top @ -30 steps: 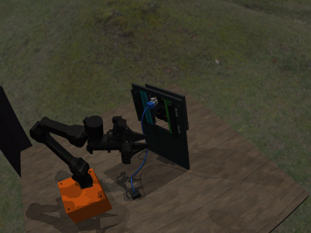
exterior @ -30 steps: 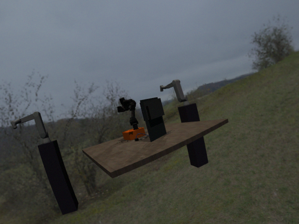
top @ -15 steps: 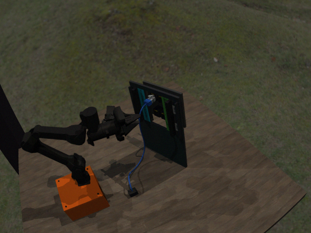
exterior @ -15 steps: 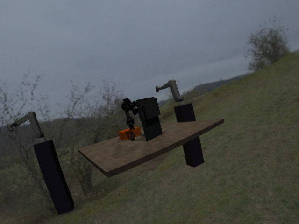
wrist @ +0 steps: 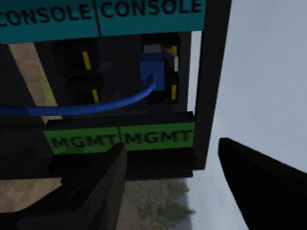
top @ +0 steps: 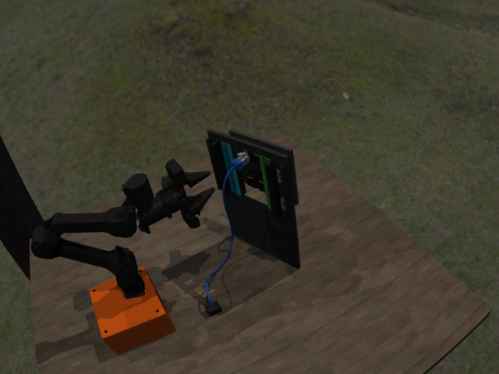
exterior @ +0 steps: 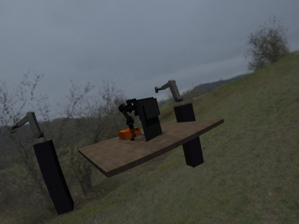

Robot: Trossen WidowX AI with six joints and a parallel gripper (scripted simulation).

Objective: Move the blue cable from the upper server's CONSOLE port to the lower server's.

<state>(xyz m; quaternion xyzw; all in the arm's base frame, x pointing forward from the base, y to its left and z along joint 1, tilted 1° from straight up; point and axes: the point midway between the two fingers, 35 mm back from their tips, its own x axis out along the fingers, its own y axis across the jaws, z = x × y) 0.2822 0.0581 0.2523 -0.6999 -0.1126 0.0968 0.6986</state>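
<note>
The blue plug (top: 238,163) (wrist: 153,69) sits in the CONSOLE port of the upper server, the right column in the wrist view. Its clear tab (wrist: 172,60) points toward the right there. The blue cable (top: 231,237) (wrist: 48,111) hangs from the plug. The lower server's CONSOLE port (wrist: 74,57) is empty, in the left column below the teal label. My gripper (top: 211,181) (wrist: 172,148) is partly open with nothing between its fingers. It points at the black rack (top: 266,237) (exterior: 153,132) (wrist: 216,72), short of the plug, on the MGMT label side in the wrist view.
The lower MGMT port (wrist: 83,91) is beside the lower CONSOLE port. A green label strip (wrist: 155,136) borders the ports. The cable runs down to a black block (top: 213,308) on the wooden table (top: 342,290) (exterior: 116,154), near my orange base (top: 129,314) (exterior: 124,135).
</note>
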